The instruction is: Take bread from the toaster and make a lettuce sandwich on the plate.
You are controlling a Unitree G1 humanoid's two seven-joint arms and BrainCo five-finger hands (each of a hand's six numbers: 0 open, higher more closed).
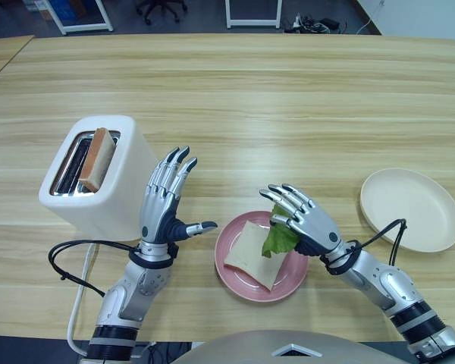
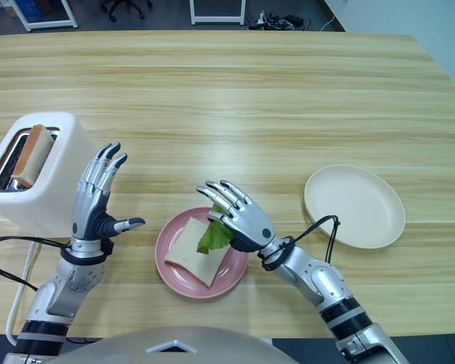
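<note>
- The right hand (image 1: 309, 221) is seen at lower right of centre. Its fingers are nearly straight, with one green ruffled lettuce leaf (image 1: 278, 240) under the hand.
- The leaf hangs over the right edge of one pale square bread slice (image 1: 250, 254). Whether leaf and slice touch cannot be told.
- The bread slice lies flat on one round pink glazed plate (image 1: 290, 274) at lower centre.
- The left hand (image 1: 165, 205) is held upright at lower left of centre. Its fingers are straight and slightly apart, and the thumb is stretched sideways toward the pink plate. Nothing is held or touched.
- One white rounded box-shaped toaster (image 1: 117, 201) stands at the left, just beside the left hand. One browned toast slice (image 1: 98, 157) stands upright in its right-hand slot.
- One round cream shallow plate (image 1: 409, 208) lies at the right, well apart from the pink plate.
- One black cable (image 1: 68, 254) and one white cable (image 1: 80, 299) lie at lower left.
- All items rest on a light, grained wooden table (image 1: 288, 98).
</note>
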